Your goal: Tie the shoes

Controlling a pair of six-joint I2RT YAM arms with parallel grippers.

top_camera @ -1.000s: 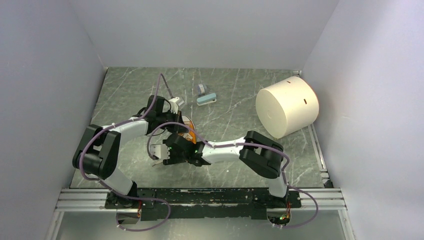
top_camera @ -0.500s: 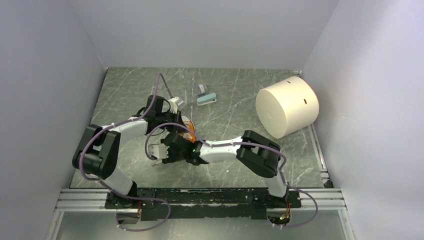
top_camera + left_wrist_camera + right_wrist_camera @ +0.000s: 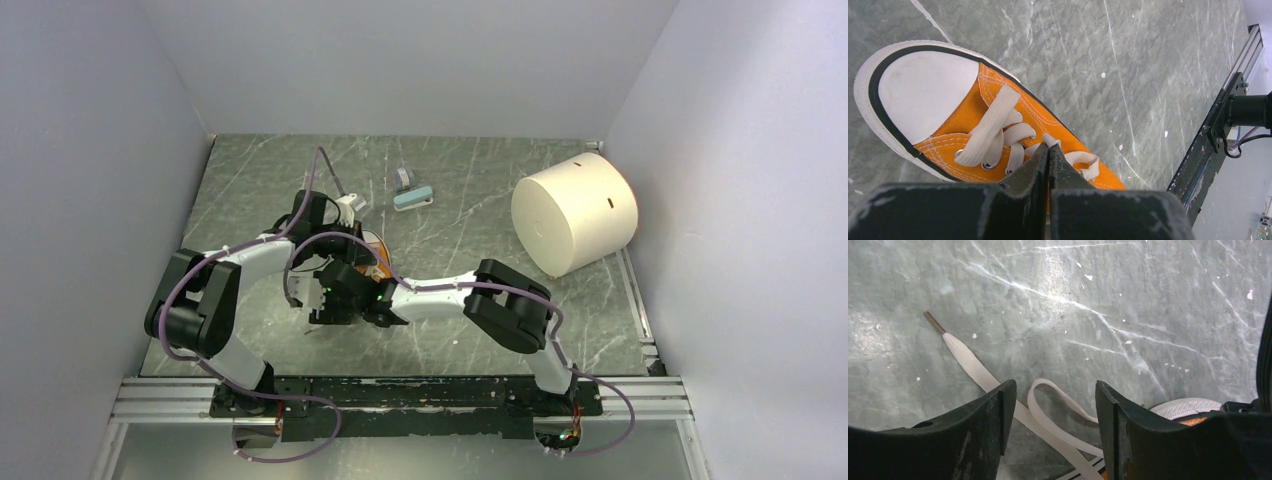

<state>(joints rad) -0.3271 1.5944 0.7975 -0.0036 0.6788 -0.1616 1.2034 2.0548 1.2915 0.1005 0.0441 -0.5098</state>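
The left gripper [image 3: 1049, 152] has its jaws pressed together over the middle of the shoe [image 3: 923, 95], and seems to pinch a strand of the cream laces [image 3: 993, 127] where they cross above the tongue. The shoe is orange with a white toe cap and lies flat on the marbled grey table [image 3: 1128, 60], left of centre, tucked between the two arms. The right gripper [image 3: 1053, 410] hovers low beside the shoe with its jaws apart and nothing between them. Directly below it on the table are a loose end [image 3: 965, 357] of lace, tipped with a brown aglet, and a small loop [image 3: 1048, 390] that runs back towards the shoe's sole. No knot or bow shows, so the tying looks to be in an early stage: one arm anchors a strand while the other lines up on the free lace. The next move probably calls for the right gripper to drop, close on that flat lace against the table, and lift it without dragging the shoe. Well apart, at the right edge, a cream drum [image 3: 575, 215] lies tilted on its side. Whether it is hollow or holds anything cannot be told. Two small teal items [image 3: 412, 197] sit near the back of the table.
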